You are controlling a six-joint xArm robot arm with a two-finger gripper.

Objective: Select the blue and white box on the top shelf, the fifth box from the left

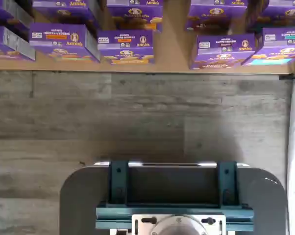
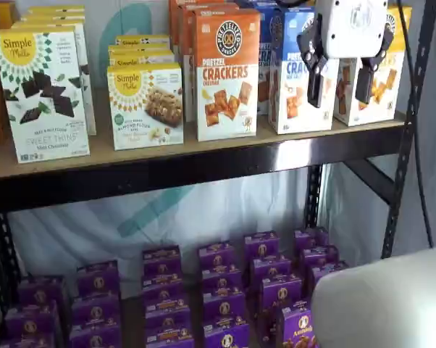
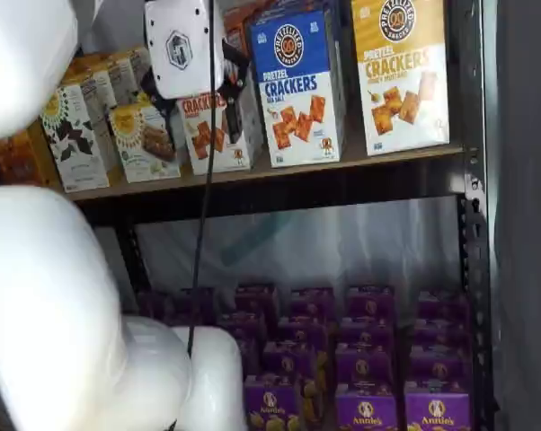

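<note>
Top shelf (image 2: 203, 165) — long tan board on black posts, dark front rail; boxes stand upright in a row along its front edge, faces out, presumably so each can be read and taken from the front.

Lower level: small purple Annie's boxes (image 3: 367, 409) in ranks, also seen from above in the wrist view, with grey plank floor in front of them.

Blue and white box (image 3: 296, 85) — "PRETZEL CRACKERS SEA SALT", near the shelf's right end at the front edge, between the orange-topped Cheddar box (image 2: 227, 72) and the yellow-topped cracker box (image 3: 401, 72). All three stand close side by side, so little room at its flanks, by my judgement.

Gripper (image 2: 341, 72) — white body, two black fingers hanging down with a plain gap between them, released, nothing held. It hangs in front of the shelf's right end, clear of the row; looks like the approach stage, box not yet reached.
</note>
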